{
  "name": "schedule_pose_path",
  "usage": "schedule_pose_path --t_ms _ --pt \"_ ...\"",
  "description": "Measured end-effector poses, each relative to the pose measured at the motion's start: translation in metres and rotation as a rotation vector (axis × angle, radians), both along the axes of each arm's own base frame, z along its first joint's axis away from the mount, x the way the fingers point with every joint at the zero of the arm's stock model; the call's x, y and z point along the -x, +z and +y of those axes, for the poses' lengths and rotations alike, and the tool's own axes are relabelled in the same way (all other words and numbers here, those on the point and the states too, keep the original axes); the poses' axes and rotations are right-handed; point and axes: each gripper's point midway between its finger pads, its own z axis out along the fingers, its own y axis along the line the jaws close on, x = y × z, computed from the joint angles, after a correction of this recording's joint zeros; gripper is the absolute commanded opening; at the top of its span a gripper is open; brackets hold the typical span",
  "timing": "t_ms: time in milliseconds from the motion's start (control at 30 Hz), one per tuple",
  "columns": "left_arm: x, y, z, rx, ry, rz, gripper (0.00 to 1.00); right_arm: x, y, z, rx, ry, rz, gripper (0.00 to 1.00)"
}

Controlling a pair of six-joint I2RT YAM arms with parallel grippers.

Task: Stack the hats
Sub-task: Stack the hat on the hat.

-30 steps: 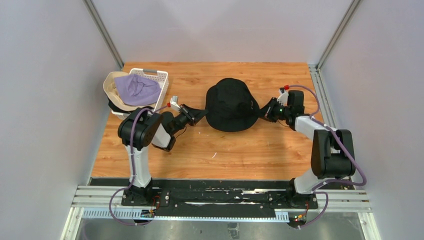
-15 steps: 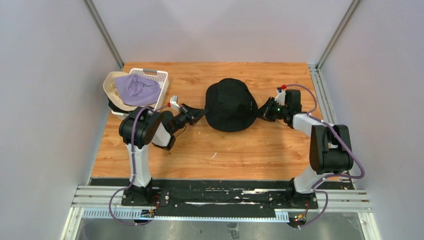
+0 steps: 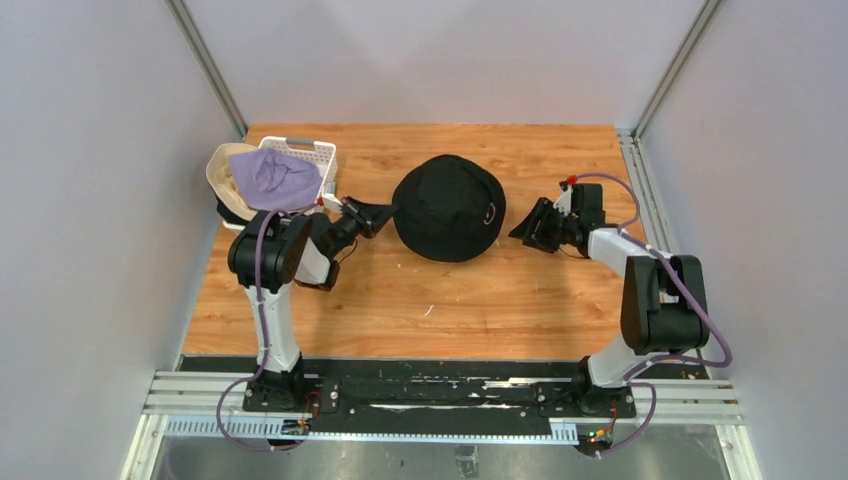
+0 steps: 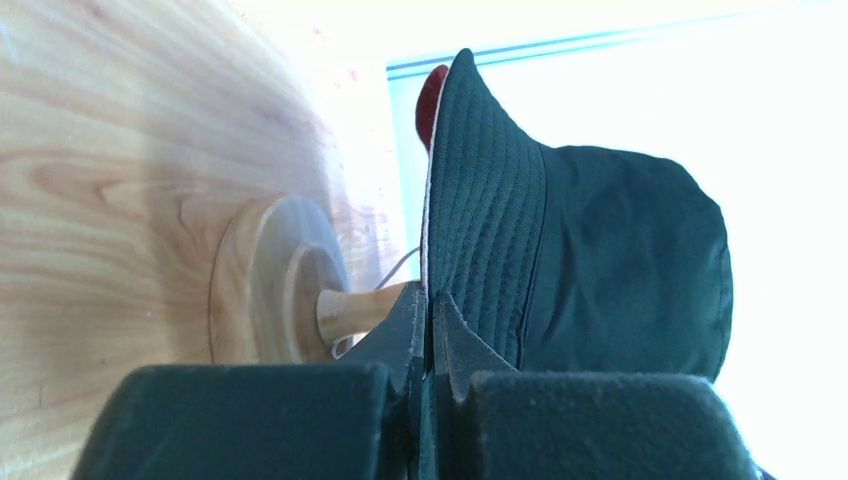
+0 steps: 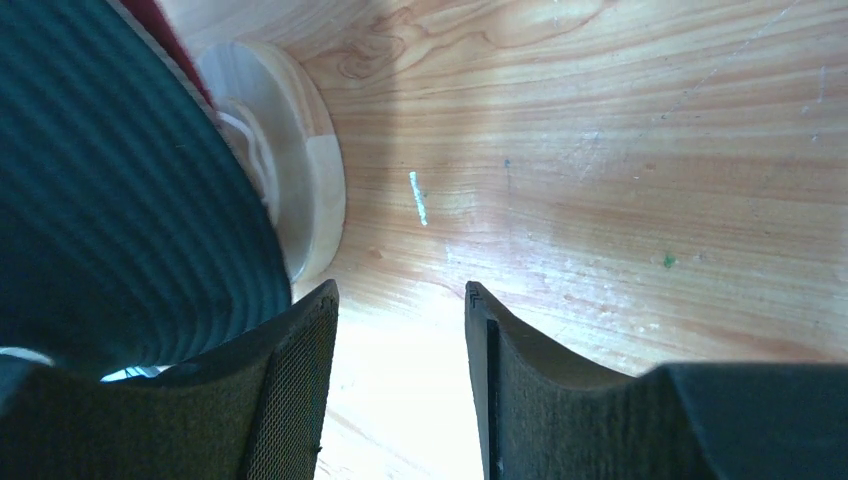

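A black bucket hat (image 3: 447,207) with a small smiley face sits over the wooden stand in the middle of the table. My left gripper (image 3: 385,212) is shut on its left brim; in the left wrist view the brim (image 4: 480,220) runs between the closed fingers (image 4: 432,320), with the stand's post and base (image 4: 270,290) and a maroon edge (image 4: 430,100) beneath. My right gripper (image 3: 522,228) is open and empty, just right of the hat; its wrist view shows the dark brim (image 5: 110,200) and stand base (image 5: 300,190) left of the spread fingers (image 5: 400,300). A lavender hat (image 3: 275,178) lies on a beige one (image 3: 222,180) at the basket.
A white lattice basket (image 3: 318,160) stands at the back left, holding the lavender and beige hats, with a dark hat edge (image 3: 228,212) under them. Grey walls and metal rails bound the wooden table (image 3: 420,290).
My right gripper has let go of the hat's right brim and opened. My left gripper has pulled the hat leftward and back a little.
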Motion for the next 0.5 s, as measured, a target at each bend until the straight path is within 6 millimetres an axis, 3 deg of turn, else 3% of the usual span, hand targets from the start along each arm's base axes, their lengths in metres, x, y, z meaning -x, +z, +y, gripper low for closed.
schedule_pose_path --t_ms 100,300,500 --pt "-0.010 0.010 0.006 0.013 0.010 -0.026 0.13 0.000 0.013 -0.002 0.009 -0.002 -0.032 0.50" --pt "-0.045 0.040 0.013 0.062 0.027 -0.101 0.17 0.004 0.036 -0.004 0.027 -0.004 -0.088 0.49" --pt "-0.064 0.035 0.014 0.085 0.016 -0.093 0.28 0.007 0.045 -0.005 0.038 0.001 -0.100 0.49"
